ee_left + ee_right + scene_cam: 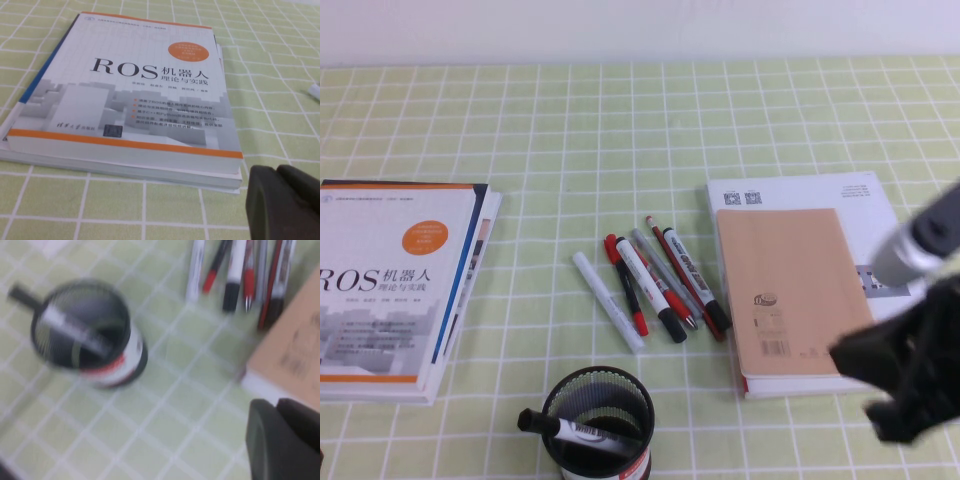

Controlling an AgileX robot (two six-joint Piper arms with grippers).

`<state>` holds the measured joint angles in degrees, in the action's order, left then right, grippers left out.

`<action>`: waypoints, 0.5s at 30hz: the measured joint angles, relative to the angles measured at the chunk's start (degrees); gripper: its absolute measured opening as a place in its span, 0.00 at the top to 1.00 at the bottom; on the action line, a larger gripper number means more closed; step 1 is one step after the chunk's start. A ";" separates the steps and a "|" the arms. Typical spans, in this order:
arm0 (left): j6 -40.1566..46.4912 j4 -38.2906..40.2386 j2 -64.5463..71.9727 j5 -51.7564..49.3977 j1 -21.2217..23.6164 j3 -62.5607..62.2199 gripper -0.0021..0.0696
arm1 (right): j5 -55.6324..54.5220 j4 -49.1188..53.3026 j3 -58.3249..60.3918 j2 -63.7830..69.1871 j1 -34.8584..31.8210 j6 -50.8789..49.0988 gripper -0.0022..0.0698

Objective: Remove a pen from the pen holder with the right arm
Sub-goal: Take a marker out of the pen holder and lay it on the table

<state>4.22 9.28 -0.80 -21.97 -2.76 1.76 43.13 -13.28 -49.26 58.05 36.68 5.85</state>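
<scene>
High view: my right gripper [865,380] closed tight, empty, over notebook [790,290] corner, well apart from pen holder [597,370]; pen [582,432] leans inside. Likely light, stiff, slick; I'd pinch its barrel below the protruding black cap. Left gripper [282,205] beside ROS book [125,100].

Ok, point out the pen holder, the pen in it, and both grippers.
pen holder [600,392], high view, inner mesh wall.
pen [582,432], high view, white barrel.
right gripper [278,410], right wrist view, shut fingertips, away from the holder.
left gripper [279,175], left wrist view, fingertips beside the ROS book [150,100].
</scene>
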 joint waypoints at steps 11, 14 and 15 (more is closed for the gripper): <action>0.00 0.00 0.00 0.00 0.00 0.00 0.98 | -1.04 3.50 10.58 -11.29 0.00 0.00 0.99; 0.00 0.00 0.00 0.00 0.00 0.00 0.98 | -6.94 4.19 15.03 -13.38 -0.43 0.00 0.99; 0.00 0.00 0.00 0.00 0.00 0.00 0.98 | -9.26 4.30 16.88 -14.15 -1.26 0.00 0.99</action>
<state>4.22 9.28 -0.80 -21.97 -2.76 1.76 33.87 -8.98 -32.37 43.90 35.42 5.85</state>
